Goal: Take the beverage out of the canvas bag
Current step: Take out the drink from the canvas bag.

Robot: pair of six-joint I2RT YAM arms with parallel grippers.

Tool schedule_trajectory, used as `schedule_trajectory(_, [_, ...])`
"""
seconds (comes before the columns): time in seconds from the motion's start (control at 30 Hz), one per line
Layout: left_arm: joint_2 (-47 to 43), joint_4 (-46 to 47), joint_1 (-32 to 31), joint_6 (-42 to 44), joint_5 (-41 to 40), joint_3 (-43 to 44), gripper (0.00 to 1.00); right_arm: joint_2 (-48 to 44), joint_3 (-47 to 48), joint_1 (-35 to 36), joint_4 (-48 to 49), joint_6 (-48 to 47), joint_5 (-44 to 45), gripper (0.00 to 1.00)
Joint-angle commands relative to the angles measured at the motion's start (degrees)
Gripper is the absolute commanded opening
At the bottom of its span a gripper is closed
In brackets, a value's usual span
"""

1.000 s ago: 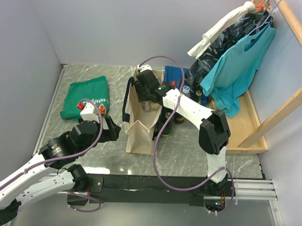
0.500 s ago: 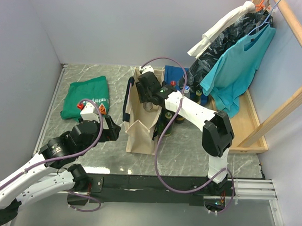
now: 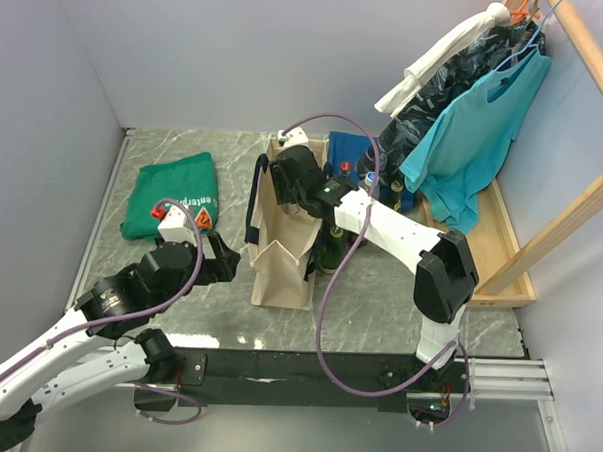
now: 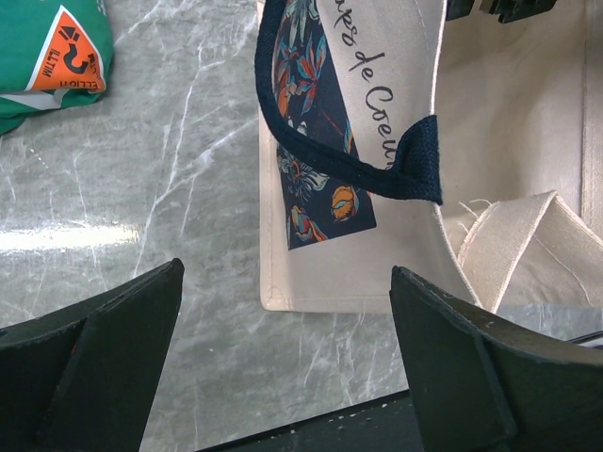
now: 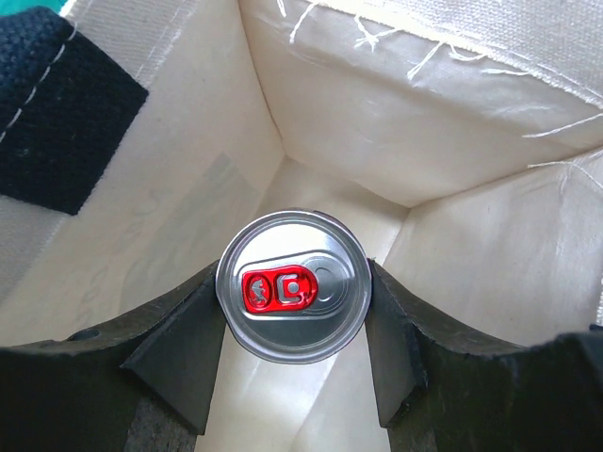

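Note:
The cream canvas bag [image 3: 280, 260] stands upright mid-table, its navy handle [image 4: 358, 169] drooping over a floral print. Inside it, the right wrist view looks down on the beverage, a silver can with a red tab [image 5: 293, 285], held up among the bag's inner walls [image 5: 424, 122]. My right gripper [image 5: 294, 287] reaches down into the bag's mouth [image 3: 296, 191] and is shut on the can, one pad on each side of its rim. My left gripper [image 4: 285, 273] hangs open just left of the bag's lower corner [image 3: 220, 257], holding nothing.
A folded green T-shirt [image 3: 173, 195] lies at the left. Dark bottles [image 3: 335, 253] stand against the bag's right side, with a blue cloth [image 3: 347, 148] behind. A wooden rack with hanging clothes [image 3: 476, 124] fills the right.
The right arm's elbow has swung down and to the right while its gripper stayed in the bag's mouth. The left arm has not moved.

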Motion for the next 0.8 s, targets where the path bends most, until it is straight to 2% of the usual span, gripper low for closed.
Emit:
schedule_trajectory(0.0, [-0.6,1.0,-0.2,-0.3,-0.5,0.8,0.96,-4.7,-0.4,0.9,6.3,-0.5,2.7,0.00])
schedule_trajectory(0.27, [-0.9,0.8,-0.2,-0.5,-0.7,0.8,0.96,-5.8,-1.1,1.2,7.0,-0.6,3.5,0.00])
schedule_trajectory(0.5, [-0.7,0.5,-0.2,-0.7,-1.3,0.9,0.96,-4.3,4.2,1.6,1.9,-1.5,2.6,0.00])
schedule_trajectory(0.77, [-0.4,0.3,-0.2,-0.8,-1.4,0.9,0.96,-5.8,2.2,1.9,3.8,-0.8,2.5,0.00])
